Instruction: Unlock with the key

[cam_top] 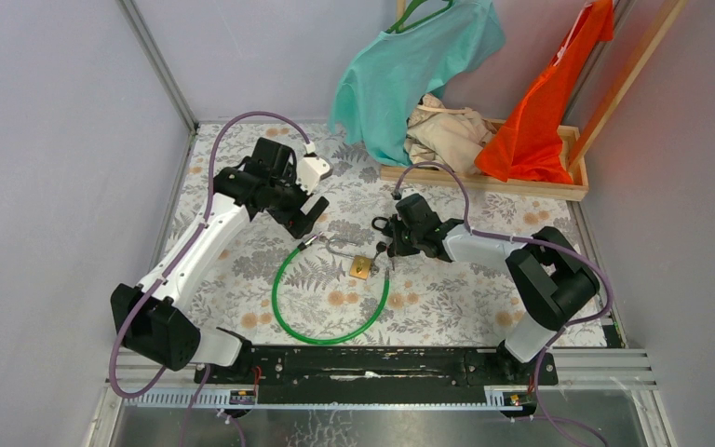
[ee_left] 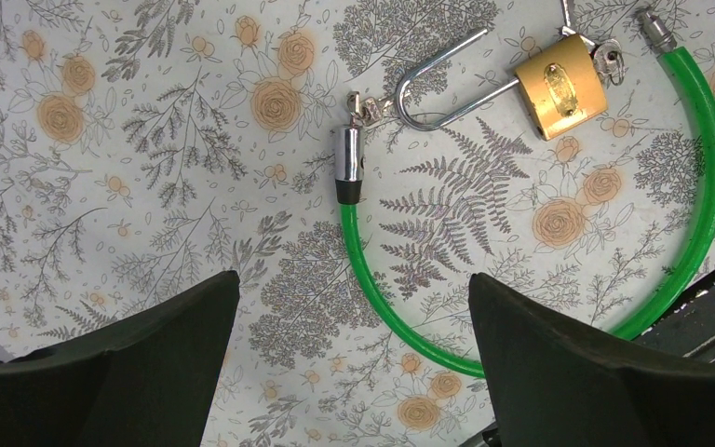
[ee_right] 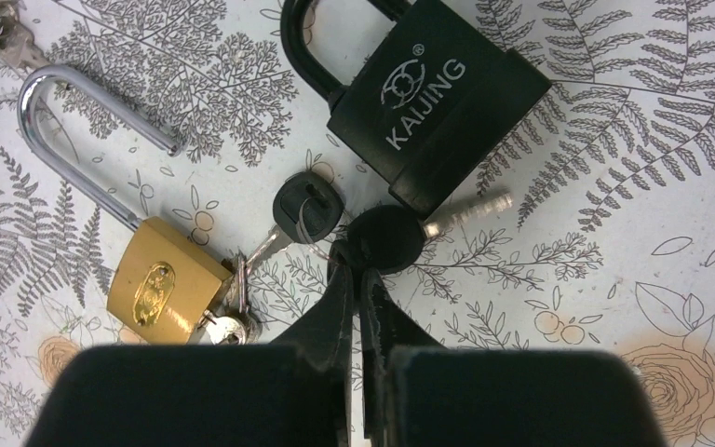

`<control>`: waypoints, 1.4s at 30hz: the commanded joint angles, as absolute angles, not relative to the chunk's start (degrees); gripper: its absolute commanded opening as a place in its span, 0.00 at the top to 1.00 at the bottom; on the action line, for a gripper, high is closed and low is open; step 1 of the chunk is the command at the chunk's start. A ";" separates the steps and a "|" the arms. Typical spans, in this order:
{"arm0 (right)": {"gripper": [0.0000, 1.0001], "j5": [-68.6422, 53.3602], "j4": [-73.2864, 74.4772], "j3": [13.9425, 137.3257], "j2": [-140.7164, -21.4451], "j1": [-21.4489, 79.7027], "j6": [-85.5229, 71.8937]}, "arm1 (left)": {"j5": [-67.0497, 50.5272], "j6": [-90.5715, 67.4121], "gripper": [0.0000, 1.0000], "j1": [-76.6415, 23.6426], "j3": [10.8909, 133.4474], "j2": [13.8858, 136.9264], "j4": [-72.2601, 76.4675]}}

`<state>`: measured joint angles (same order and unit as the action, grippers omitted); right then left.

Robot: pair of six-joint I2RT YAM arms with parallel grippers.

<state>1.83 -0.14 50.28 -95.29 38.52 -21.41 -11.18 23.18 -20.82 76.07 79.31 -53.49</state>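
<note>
Key (ee_right: 393, 237), head partly hidden in right claw (ee_right: 354, 259), black padlock (ee_right: 438, 93) shackle cropped

Black padlock (ee_right: 438, 102) shackle cut by top edge; brass padlock (ee_right: 163, 289) keys (ee_right: 228, 324) partly behind hand (ee_right: 358, 256).

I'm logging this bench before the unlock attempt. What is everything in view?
brass padlock: 1, gold with silver shackle, mid-table
black padlock: 1, black, beside the brass one
held key: 1, black head, below black padlock
second key: 1, black head, between the padlocks
silver keys: count unclear, silver, at brass padlock's base
cable: 1, green with metal ends, looped on tablecloth
shirt: 1, teal, hanging at back
garment: 1, orange, hanging back right
cloth: 1, beige, in tray
tray: 1, wood, back right
tablecloth: 1, floral, over table
left gripper: 1, black, open above cable
right gripper: 1, black, shut on held key
</note>
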 commanded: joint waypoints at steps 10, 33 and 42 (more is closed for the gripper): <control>1.00 -3.02 1.50 49.39 -84.73 38.84 -20.81 | -17.96 22.49 0.00 -20.50 74.73 78.12 -50.30; 1.00 -31.60 5.07 57.02 -65.26 38.83 -36.01 | -66.55 19.19 0.05 -20.97 58.32 76.10 -30.41; 1.00 -33.72 2.32 60.15 -65.04 38.85 -40.97 | -76.16 22.68 0.11 -22.57 57.92 76.85 -31.11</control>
